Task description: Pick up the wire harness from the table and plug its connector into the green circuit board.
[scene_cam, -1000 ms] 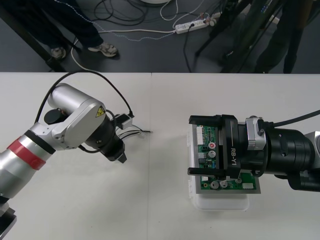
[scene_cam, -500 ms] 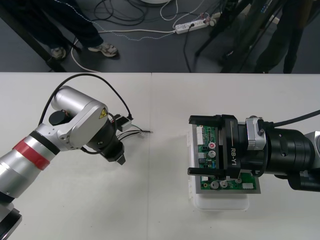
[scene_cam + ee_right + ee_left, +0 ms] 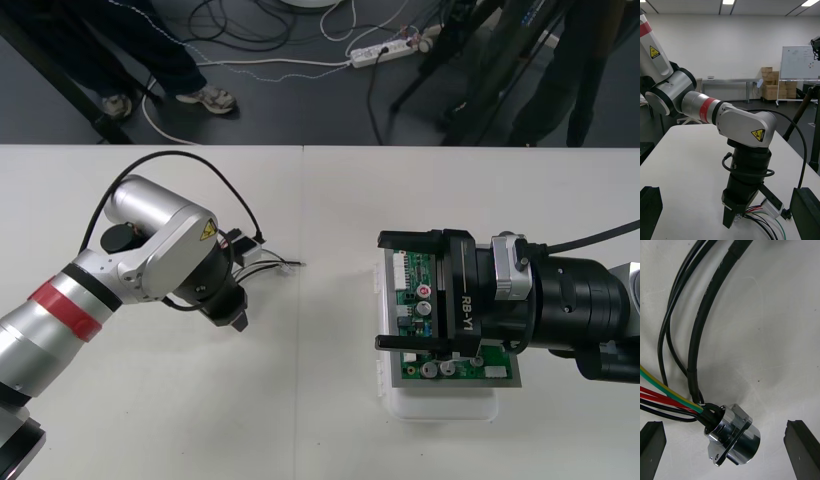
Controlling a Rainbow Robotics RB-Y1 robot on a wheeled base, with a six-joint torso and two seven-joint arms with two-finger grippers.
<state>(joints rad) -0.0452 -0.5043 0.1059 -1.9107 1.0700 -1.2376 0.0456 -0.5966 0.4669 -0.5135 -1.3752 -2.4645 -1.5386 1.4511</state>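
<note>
Metal and flanged, the round socket of the wire harness lies on the table between the spread fingers of the released left gripper, its wires leading away from the claw, while the right gripper, likewise released, hovers over the green circuit board.

Harness on table, left of board.

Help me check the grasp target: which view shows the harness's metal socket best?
The left wrist view: the socket sits between the left gripper's open jaws, with its flange and wires clear. In the front view that gripper covers it, leaving wire ends; the right wrist view shows mostly the left arm and the room, with a few wires under the gripper.
</note>
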